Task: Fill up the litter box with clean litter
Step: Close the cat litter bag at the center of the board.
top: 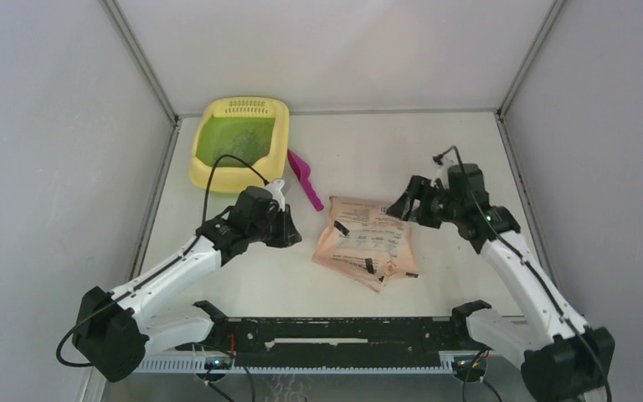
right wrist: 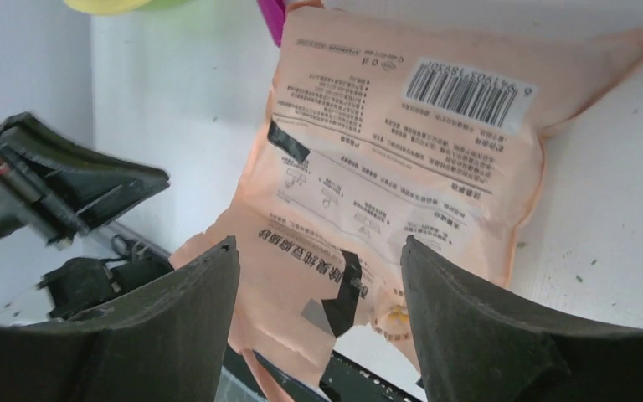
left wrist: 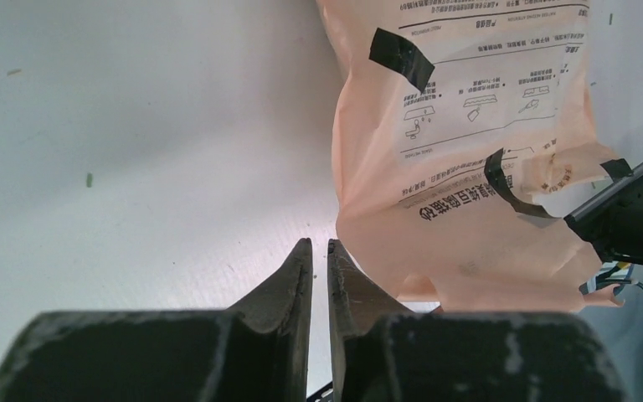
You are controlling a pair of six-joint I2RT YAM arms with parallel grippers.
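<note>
The pale yellow litter box (top: 208,172) stands at the back left, and a speckled layer of litter (top: 239,138) lies on its green floor. A peach-pink printed bag (top: 368,243) lies flat on the table between my arms. My left gripper (top: 289,230) hovers to the left of the bag, its jaws almost together with nothing between them (left wrist: 319,243). My right gripper (top: 402,205) is above the bag's right side, its jaws wide apart and empty (right wrist: 318,243). The bag (right wrist: 402,151) fills the right wrist view, its torn edge toward the near rail.
A magenta scoop (top: 304,177) lies beside the box's right wall, just behind the bag. The black rail (top: 343,335) that carries the arm bases runs along the near edge. Grey walls close in the table on the left, right and back.
</note>
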